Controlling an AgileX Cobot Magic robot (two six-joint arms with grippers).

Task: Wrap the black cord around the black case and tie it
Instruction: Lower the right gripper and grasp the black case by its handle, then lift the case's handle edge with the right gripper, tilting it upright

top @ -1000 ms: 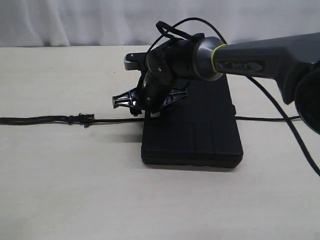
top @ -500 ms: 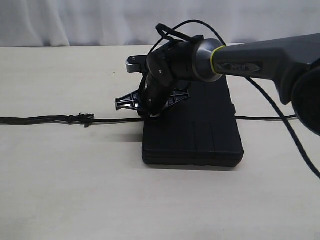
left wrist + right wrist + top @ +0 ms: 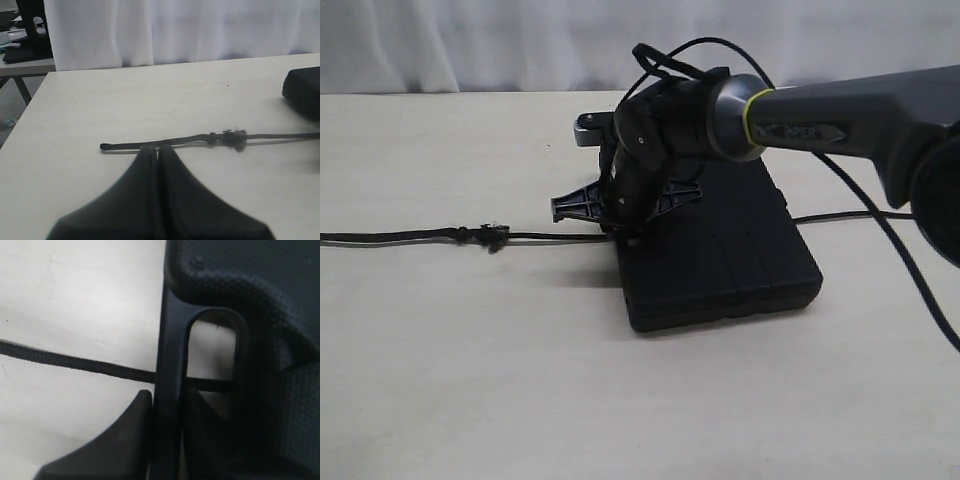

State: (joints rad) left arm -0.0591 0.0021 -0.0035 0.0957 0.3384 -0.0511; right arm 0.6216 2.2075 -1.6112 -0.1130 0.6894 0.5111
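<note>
The black case [image 3: 720, 260] lies on the table, turned at an angle. The black cord [image 3: 410, 237] stretches across the table from the left, with a frayed knot [image 3: 492, 236]. It passes under the case and comes out on its right side. My right gripper [image 3: 625, 230] is at the case's left edge. In the right wrist view it [image 3: 167, 400] is shut on the handle bar [image 3: 170, 340], one finger inside the slot, and the cord [image 3: 65, 361] crosses just beyond the fingertips. My left gripper [image 3: 157, 149] is shut and empty, above the table, with the cord's free end [image 3: 107, 146] ahead of it.
The pale table [image 3: 470, 380] ends at a white curtain [image 3: 470, 40] at the back. The right arm's glossy cables [image 3: 880, 225] loop over the case's right side. In the left wrist view the table's edge [image 3: 30, 115] shows, with a desk beyond it.
The right gripper has closed on the case's handle bar. The case has swung, its near end shifting to the right. The cord and its knot have barely moved.
</note>
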